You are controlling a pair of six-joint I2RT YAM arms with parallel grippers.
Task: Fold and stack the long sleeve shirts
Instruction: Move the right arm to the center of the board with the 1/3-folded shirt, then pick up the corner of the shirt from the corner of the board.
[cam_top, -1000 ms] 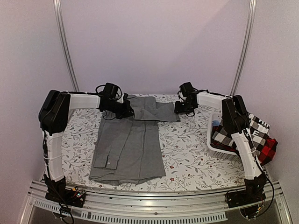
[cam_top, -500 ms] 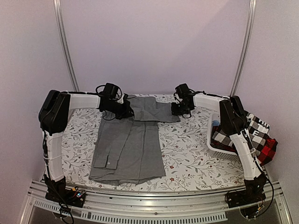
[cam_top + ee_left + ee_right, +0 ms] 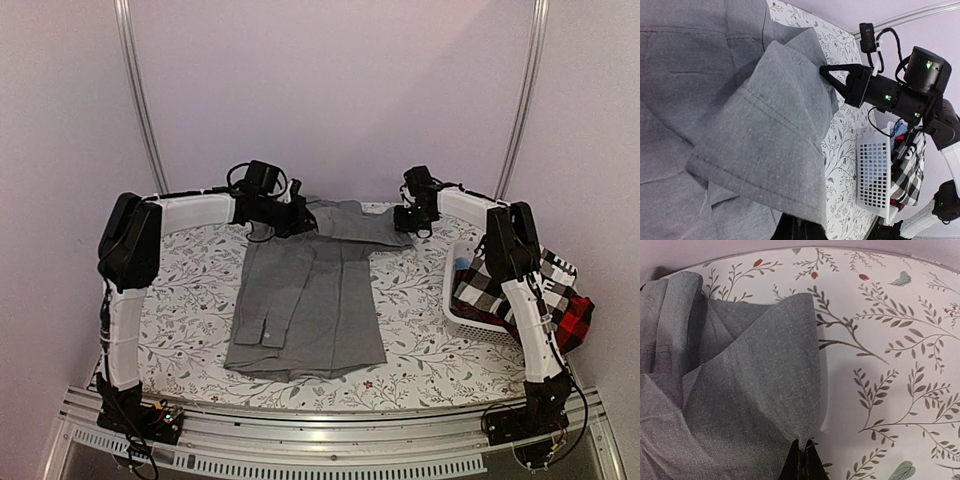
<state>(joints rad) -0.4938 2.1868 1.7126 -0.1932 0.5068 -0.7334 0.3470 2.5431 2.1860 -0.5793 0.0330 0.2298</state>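
**Top external view: grey shirt (image 3: 310, 300) gripped near the middle of its far part and at its far-right end**

The left gripper (image 3: 303, 217) pinches the shirt's raised fabric near the middle of its far part in its jaws. The shirt lies on the floral table (image 3: 180, 290), long axis running far to near, hem toward the near edge. The right gripper (image 3: 406, 227) has its jaws pinched on the far-right fold.

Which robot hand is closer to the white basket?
Right. The right gripper is near the basket's far corner; the left gripper is over the far part of the grey shirt, farther away.
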